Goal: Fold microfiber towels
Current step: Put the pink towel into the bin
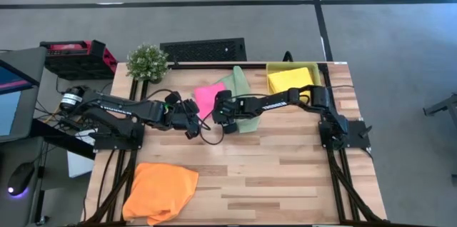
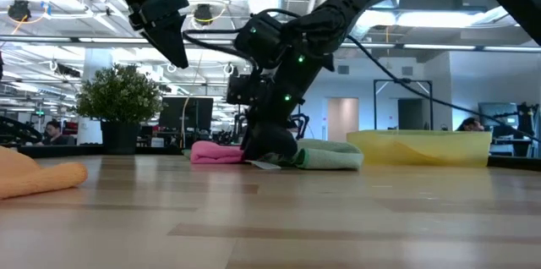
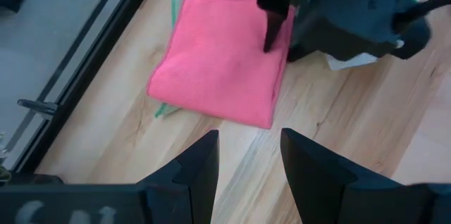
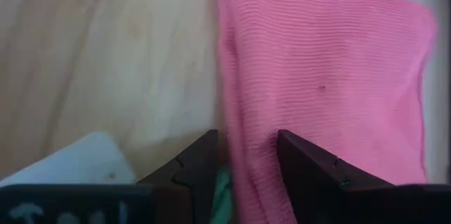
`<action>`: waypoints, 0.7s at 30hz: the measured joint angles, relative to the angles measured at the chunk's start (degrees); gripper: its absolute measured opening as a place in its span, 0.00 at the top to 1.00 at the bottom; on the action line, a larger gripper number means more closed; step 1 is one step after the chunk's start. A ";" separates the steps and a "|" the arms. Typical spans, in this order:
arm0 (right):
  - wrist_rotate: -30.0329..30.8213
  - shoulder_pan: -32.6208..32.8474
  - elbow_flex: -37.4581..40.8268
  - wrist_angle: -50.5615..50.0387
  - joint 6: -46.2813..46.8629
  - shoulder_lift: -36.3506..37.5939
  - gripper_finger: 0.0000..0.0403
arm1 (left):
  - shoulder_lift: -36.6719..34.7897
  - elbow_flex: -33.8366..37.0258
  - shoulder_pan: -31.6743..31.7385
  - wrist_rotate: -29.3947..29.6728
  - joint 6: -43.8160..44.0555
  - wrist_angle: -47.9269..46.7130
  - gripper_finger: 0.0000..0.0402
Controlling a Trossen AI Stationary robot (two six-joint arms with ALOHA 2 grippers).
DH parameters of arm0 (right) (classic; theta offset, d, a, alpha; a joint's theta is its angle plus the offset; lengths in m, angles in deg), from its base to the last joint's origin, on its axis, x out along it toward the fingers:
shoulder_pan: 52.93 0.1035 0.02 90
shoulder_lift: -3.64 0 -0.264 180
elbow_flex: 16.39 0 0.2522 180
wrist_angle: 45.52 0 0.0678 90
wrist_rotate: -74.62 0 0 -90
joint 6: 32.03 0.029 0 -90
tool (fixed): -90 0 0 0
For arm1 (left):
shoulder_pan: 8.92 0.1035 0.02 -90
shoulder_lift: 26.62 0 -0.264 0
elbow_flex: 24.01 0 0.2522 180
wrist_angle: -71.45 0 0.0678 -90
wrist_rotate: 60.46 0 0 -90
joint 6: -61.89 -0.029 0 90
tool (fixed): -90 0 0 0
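The pale wooden plank table stood in a bright open office. My right pincer hung released, empty, over the folded hot-pink microfiber towel just ahead, its long axis stretching away from my fingers. My left pincer waited nearby, unclenched.

The left gripper hangs in the air just beside the pink towel, its two fingers apart and holding nothing. The right gripper is down low at the towel's edge, fingers apart too.
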 joint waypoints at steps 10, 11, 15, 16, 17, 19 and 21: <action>3.51 1.79 -0.04 0.11 -0.21 -0.39 0.69 | 0.04 0.00 0.00 -0.02 0.00 -0.27 0.64; 4.26 1.85 -0.04 0.10 -0.45 -0.39 0.72 | 0.04 0.00 0.00 0.00 0.00 -0.30 0.64; 8.40 1.85 -0.90 -1.26 -0.96 -0.41 0.87 | 0.04 0.00 0.00 -0.01 0.00 -0.50 0.64; 8.66 1.80 -1.03 -1.14 -1.62 -0.39 0.92 | 0.04 0.00 0.00 -0.02 0.00 -0.62 0.64; 8.82 1.74 -1.04 -1.05 -2.35 -0.39 0.95 | 0.04 0.00 0.00 -0.02 0.00 -0.78 0.64; 8.86 1.90 -1.02 -0.86 -3.44 -0.39 0.97 | 0.04 0.00 0.00 -0.02 0.00 -0.81 0.64; 8.82 2.11 -1.02 -0.85 -3.50 0.34 0.95 | 0.04 0.00 0.00 -0.02 0.00 -0.81 0.64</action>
